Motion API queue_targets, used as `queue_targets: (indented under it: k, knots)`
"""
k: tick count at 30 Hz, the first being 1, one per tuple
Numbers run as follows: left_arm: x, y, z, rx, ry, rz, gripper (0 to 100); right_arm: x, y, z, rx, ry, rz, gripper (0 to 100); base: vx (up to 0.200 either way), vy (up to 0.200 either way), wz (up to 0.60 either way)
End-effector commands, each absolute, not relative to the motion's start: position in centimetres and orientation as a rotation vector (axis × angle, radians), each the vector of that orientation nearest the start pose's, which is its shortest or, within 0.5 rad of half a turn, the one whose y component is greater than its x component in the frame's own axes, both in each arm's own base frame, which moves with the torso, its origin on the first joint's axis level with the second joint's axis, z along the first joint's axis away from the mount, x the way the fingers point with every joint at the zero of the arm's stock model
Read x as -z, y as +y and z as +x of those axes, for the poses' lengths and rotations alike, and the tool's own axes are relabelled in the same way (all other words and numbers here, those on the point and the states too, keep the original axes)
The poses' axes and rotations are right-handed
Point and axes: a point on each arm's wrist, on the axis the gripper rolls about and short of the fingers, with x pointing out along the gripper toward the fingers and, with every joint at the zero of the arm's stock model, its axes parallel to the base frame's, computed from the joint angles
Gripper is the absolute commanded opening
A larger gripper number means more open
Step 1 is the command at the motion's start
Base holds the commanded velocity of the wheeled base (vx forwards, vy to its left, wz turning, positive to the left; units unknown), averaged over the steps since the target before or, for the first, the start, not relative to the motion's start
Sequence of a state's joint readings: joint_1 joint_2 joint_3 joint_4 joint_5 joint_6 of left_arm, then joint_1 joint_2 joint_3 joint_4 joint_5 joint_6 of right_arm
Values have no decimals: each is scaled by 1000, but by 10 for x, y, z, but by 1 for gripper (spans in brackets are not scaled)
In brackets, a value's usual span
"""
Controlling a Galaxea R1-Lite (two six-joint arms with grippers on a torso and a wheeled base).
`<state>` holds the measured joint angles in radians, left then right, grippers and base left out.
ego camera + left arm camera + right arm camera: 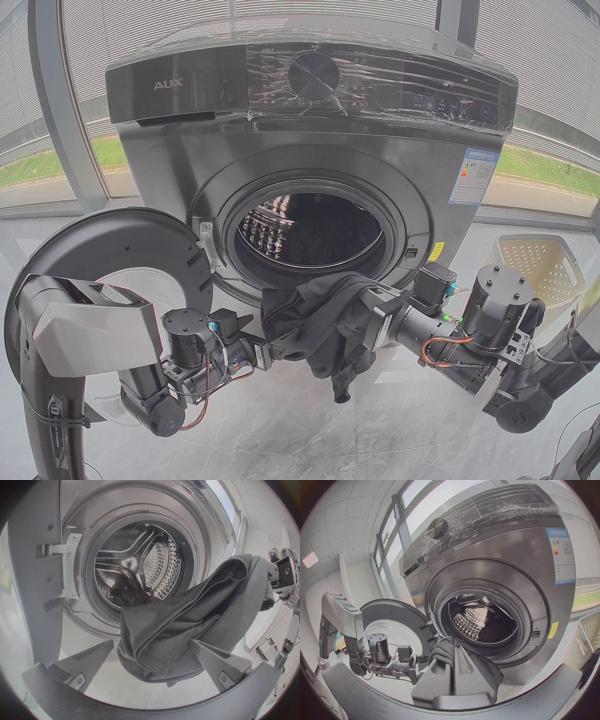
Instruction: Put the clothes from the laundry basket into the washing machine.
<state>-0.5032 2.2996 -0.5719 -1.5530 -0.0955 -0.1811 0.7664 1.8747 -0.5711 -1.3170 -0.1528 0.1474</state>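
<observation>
Right tool clamped on dark garment, which hangs off its tip just below the washing machine mouth. Left tool spread wide, garment bunched just ahead of it. Laundry basket behind right tool.

Pale grey polished floor tiles, tall grey-framed windows behind, grass strip outside, daylight, white tiled ceiling, one square lit panel

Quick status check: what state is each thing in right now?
washing machine door: swung open.
drum: some dark clothes inside.
dark garment: hanging outside, below the opening.
right gripper: shut on dark garment.
left gripper: open, at the garment.
laundry basket: contents unclear.
</observation>
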Motion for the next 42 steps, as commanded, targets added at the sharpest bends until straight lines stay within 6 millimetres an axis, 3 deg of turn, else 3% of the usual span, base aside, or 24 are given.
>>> queue_targets:
  k: [1, 8, 20, 33, 42]
  knots:
    - [-13, -173, 310, 578, 232, -140, 100, -143, 212, 224, -616, 24, 153, 0, 0, 0, 0]
    - [-11, -175, 313, 578, 225, -139, 100, -143, 215, 216, -642, 28, 152, 0, 0, 0, 0]
    - [-38, -179, 318, 589, 130, -161, 100, -133, 214, 214, -642, 66, 134, 0, 0, 0, 0]
    - [-49, -191, 300, 647, 121, -160, 100, -122, 221, 220, -649, 93, 121, 0, 0, 0, 0]
    - [-59, -192, 282, 685, 129, -152, 100, -119, 226, 237, -643, 82, 124, 0, 0, 0, 0]
